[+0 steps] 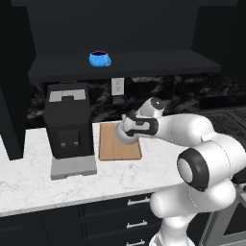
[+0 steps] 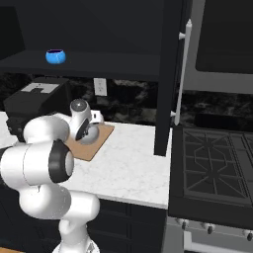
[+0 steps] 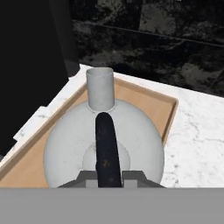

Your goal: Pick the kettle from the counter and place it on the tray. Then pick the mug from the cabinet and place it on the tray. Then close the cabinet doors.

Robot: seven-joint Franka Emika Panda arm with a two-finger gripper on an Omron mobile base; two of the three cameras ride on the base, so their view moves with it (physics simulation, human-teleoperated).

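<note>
The gripper point(image 3: 108, 174) is pinched nearly closed on the black handle of the kettle point(image 3: 104, 142), which sits over the tray point(image 1: 120, 141) on the counter point(image 1: 115, 175). Letting go before it rests flat could tip it or let it slide off the board. One kettle, one tray, one mug point(image 1: 99, 58) on the cabinet shelf.

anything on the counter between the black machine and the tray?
Nothing: left base view shows bare counter between the black machine and the tray.
</note>
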